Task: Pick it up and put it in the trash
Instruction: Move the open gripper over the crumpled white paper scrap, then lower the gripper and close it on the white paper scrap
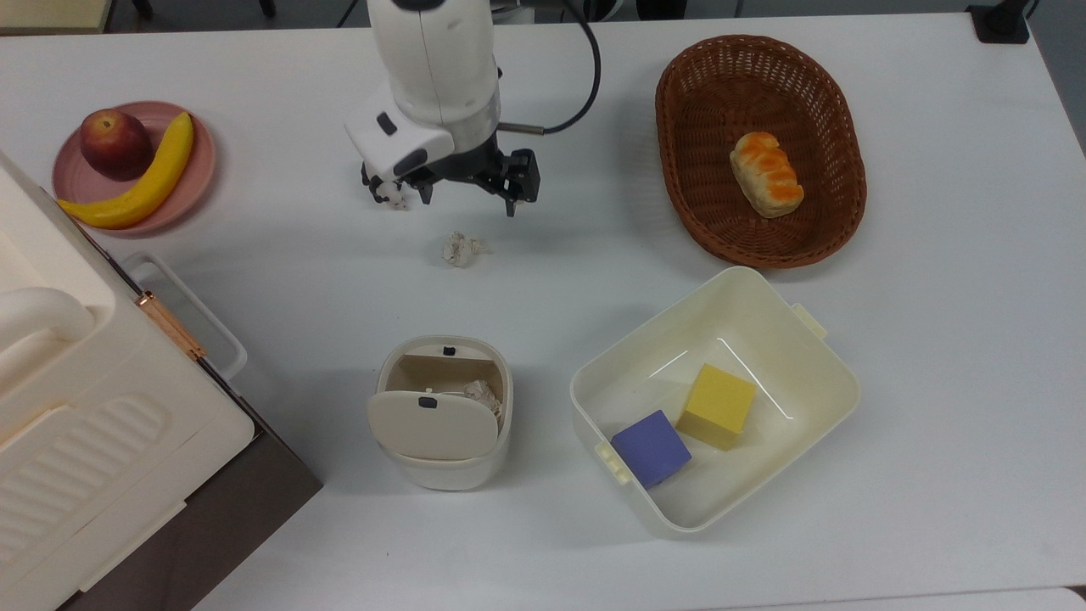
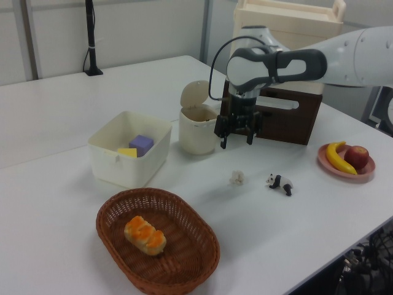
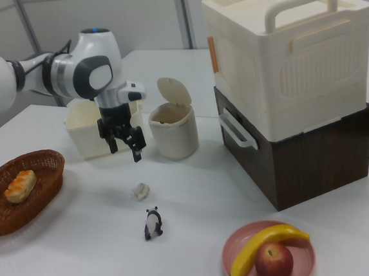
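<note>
Top view: arm reaches down over counter (image 1: 933, 339), end effector (image 1: 468, 200) pointing down, fingers spread, holding nothing, just above paper wad (image 1: 461, 249). Wad on counter, between toy panda (image 3: 152, 223) and open-lidded trash bin (image 1: 441, 412).

A broad white worktop (image 1: 933, 382) with a matte, evenly lit surface fills the scene, and soft shadows fall beneath what stands on it. In the top view, a black clamp foot (image 1: 1001, 21) sits at its 1 o'clock corner. In the left view a thin black pole (image 2: 91, 37) rises at 11 o'clock. Behind it runs a pale wall (image 2: 147, 27) divided by grey vertical frame strips (image 2: 207, 27). The right view shows similar pale panels (image 3: 142, 19) at 12 o'clock.
</note>
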